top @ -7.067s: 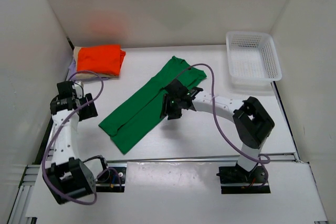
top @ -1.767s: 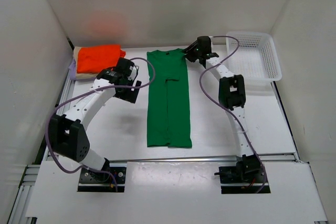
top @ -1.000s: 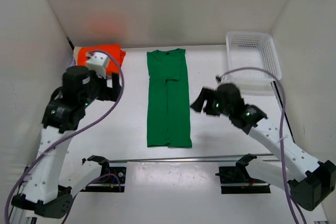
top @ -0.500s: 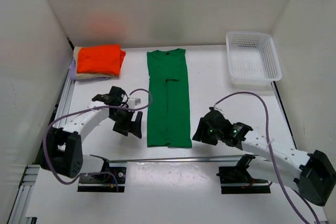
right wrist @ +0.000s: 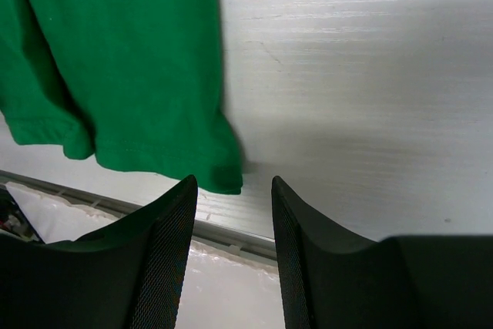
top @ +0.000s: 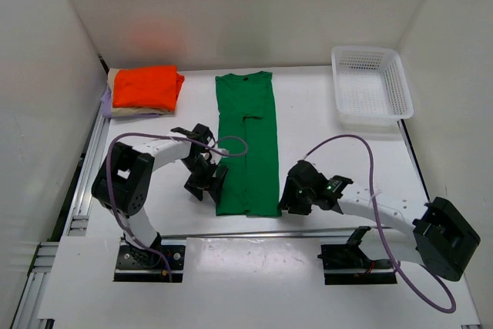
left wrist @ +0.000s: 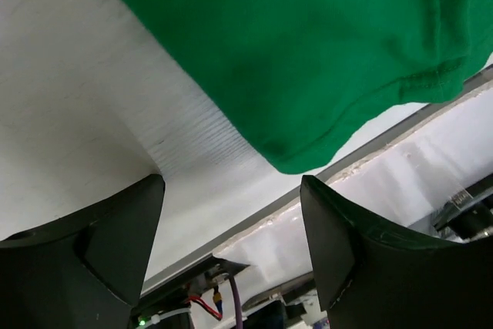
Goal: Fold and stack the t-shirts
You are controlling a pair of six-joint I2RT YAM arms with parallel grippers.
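The green t-shirt (top: 246,144) lies as a long narrow strip down the middle of the table, collar at the far end. My left gripper (top: 209,184) is at its near left corner, open; in the left wrist view that corner (left wrist: 308,152) sits just ahead of the gripper (left wrist: 231,182). My right gripper (top: 286,195) is at the near right corner, open; in the right wrist view the gripper (right wrist: 233,182) straddles the hem corner (right wrist: 223,179). The orange-red t-shirt (top: 145,86) tops a folded stack at the far left, with beige (top: 113,75) and lavender (top: 105,102) edges showing beneath.
A white mesh basket (top: 371,86) stands at the far right corner. A metal rail (top: 269,233) runs along the table's near edge, just behind both grippers. White walls close in the left, right and back sides.
Both arms have come down and in to the green t-shirt's near corners, both moving right. The left jaws have widened slightly; the right jaws are unchanged.
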